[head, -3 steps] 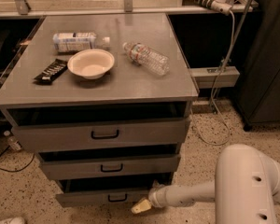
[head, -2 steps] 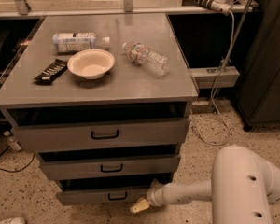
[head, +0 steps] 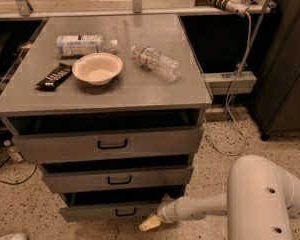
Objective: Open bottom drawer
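Little has moved since a second ago; the arm's white housing (head: 262,199) has edged slightly toward 9 o'clock; the pincer (head: 149,224) hangs low at 4 o'clock of the black loop handle (head: 126,212) on the bottom drawer (head: 90,213); whether it is wide or narrow cannot be told; the drawer sits lowest of three under the desk (head: 150,91).

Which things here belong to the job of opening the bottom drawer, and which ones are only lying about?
For the job: bottom drawer; gripper, low by its front's right end.
Lying about: bowl, clear water bottle, white bottle, black packet, all on the cabinet top.
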### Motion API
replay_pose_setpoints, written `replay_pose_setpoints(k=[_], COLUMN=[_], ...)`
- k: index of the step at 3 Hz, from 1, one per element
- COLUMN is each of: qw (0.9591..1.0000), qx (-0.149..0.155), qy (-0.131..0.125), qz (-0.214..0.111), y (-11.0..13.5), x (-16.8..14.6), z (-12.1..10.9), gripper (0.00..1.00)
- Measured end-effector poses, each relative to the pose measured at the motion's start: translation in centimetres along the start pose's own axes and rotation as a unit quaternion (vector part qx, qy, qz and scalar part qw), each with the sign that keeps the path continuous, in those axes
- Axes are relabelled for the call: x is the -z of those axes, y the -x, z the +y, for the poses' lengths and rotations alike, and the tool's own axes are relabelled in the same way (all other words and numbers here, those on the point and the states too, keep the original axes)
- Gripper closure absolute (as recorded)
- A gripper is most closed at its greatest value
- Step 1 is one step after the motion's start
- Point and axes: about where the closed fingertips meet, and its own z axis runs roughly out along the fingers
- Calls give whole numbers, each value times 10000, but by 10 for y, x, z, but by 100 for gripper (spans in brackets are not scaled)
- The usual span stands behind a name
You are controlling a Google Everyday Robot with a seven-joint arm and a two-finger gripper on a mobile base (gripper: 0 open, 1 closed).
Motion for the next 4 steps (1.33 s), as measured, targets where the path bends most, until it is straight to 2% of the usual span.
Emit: replay_pose_setpoints(k=[1, 2, 3, 4], qw=[10000, 9983, 9932, 9915], qx=[-4, -487, -932, -965], qy=[-3, -243, -341, -50], qz=[0, 217, 612, 874], y=[2, -35, -84, -112], x=[3, 40, 80, 88], z=[0, -7, 20, 59], gripper=[0, 0, 0, 0])
